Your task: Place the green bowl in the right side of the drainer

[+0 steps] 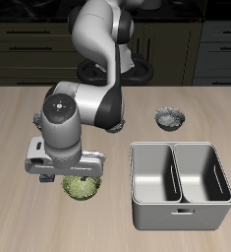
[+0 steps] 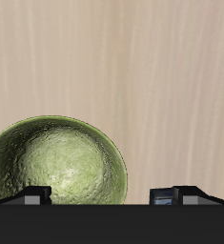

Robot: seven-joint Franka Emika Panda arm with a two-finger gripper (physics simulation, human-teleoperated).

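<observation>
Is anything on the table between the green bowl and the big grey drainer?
No. In the exterior view, only bare table lies between the green bowl and the drainer. The small grey bowl sits farther back.

bowl (image 1: 84, 187) under gripper (image 1: 72, 175) — beside drainer (image 1: 180, 202)

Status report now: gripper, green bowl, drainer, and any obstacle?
Gripper open, above the green bowl, not gripping. Bowl on table beside the drainer; both compartments empty. Grey bowl behind drainer, not in the way.
</observation>
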